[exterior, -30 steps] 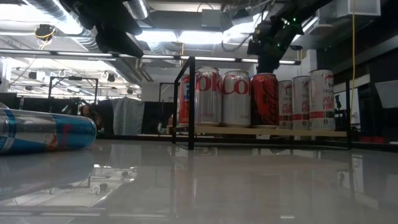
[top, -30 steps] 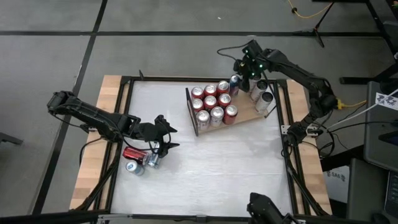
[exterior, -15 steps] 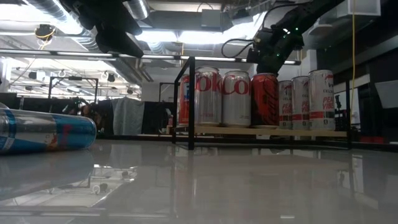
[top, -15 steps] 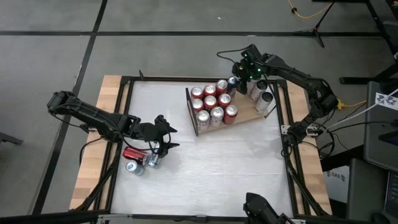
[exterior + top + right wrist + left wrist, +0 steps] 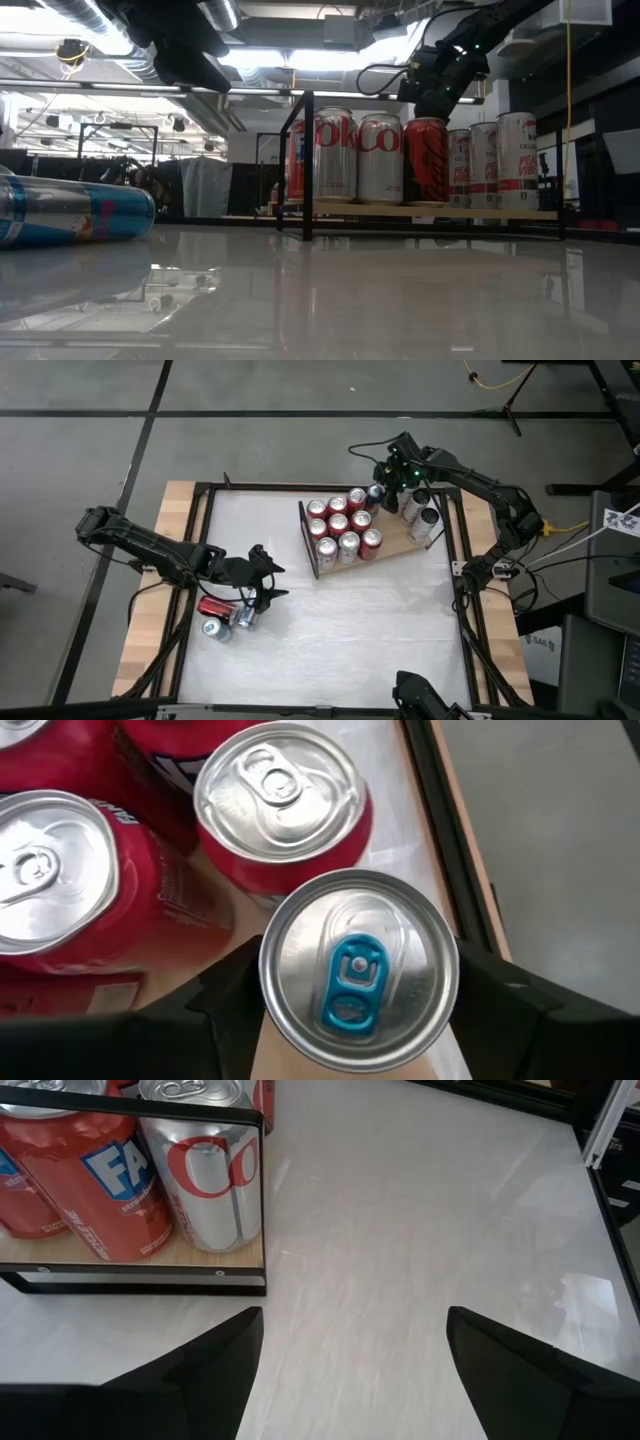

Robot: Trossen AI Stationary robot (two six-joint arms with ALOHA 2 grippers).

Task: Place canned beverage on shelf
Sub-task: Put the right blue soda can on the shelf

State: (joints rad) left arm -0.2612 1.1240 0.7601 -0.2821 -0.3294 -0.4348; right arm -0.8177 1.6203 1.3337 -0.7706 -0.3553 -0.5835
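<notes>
Right hand straddles the blue-tabbed can, upright on the shelf to fill its row, grip unclear; left hand waits open

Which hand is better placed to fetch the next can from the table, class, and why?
The left hand: it hovers open right beside the cans lying loose on the table. The right hand is across the table over the shelf, straddling a blue-tabbed can standing there.

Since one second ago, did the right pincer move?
Yes. In the high view the right pincer has come down a little, now over a blue-tabbed can.
</notes>
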